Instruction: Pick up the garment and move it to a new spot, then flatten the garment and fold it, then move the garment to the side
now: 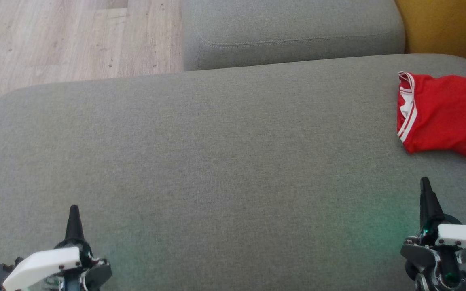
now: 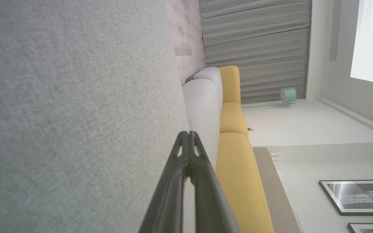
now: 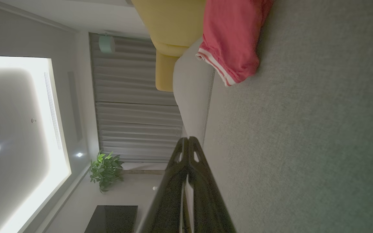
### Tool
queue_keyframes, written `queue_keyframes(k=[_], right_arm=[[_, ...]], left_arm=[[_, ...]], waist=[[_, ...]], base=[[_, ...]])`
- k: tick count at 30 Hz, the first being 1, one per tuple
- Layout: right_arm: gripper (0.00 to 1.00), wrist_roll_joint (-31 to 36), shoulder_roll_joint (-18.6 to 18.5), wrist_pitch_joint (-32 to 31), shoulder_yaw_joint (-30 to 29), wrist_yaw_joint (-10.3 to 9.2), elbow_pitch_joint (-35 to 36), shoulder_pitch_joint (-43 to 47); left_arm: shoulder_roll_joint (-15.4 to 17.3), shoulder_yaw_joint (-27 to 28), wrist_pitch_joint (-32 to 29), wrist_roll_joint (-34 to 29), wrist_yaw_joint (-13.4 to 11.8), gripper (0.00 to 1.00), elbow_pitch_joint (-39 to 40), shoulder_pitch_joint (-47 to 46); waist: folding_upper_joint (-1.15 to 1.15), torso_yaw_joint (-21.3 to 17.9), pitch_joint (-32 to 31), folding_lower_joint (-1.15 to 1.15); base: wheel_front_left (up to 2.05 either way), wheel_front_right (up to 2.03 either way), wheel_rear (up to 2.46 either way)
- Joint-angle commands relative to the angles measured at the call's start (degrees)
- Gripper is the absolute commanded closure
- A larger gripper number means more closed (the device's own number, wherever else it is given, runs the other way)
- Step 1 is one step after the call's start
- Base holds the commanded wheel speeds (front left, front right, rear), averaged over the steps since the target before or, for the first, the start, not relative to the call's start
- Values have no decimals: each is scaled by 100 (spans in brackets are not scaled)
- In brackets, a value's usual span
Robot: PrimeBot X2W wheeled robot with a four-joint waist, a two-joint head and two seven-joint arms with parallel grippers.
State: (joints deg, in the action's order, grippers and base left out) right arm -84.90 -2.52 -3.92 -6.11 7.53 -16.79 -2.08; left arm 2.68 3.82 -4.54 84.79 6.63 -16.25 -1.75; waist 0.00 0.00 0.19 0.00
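A folded red garment (image 1: 447, 115) with white stripes along its edge lies at the far right of the grey sofa seat (image 1: 217, 161), partly cut off by the head view's right edge. It also appears at the top of the right wrist view as the garment (image 3: 231, 38). My right gripper (image 1: 425, 190) hovers low at the lower right, well short of the cloth, tips together and holding nothing. My left gripper (image 1: 73, 214) sits at the lower left, far from the garment. Both gripper tips meet in the wrist views: left gripper (image 2: 188, 134), right gripper (image 3: 188, 139).
A second grey cushion (image 1: 289, 32) borders the seat at the back. A yellow seat (image 1: 451, 28) stands at the back right. Wooden floor (image 1: 71, 36) shows beyond the sofa's far-left edge. A potted plant (image 3: 105, 170) stands by the curtains.
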Motion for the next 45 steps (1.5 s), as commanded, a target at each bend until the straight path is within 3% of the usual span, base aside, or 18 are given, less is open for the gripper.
queue_keyframes(k=[1, 10, 45], right_arm=[[100, -186, -82, -69, 78, -4, 240, -335], [100, -778, -83, -207, 21, -4, 280, -404], [100, -755, -64, -229, -6, -4, 279, -407]], left_arm=[[20, 212, -52, 162, 62, 100, 207, -349], [20, 272, -196, 737, 86, 100, 219, -445], [20, 271, -195, 737, 86, 100, 220, -444]], waist=[[0, 0, 0, 0], [0, 0, -1, 0], [0, 0, -1, 0]], base=[[0, 0, 0], [0, 0, 0], [0, 0, 0]])
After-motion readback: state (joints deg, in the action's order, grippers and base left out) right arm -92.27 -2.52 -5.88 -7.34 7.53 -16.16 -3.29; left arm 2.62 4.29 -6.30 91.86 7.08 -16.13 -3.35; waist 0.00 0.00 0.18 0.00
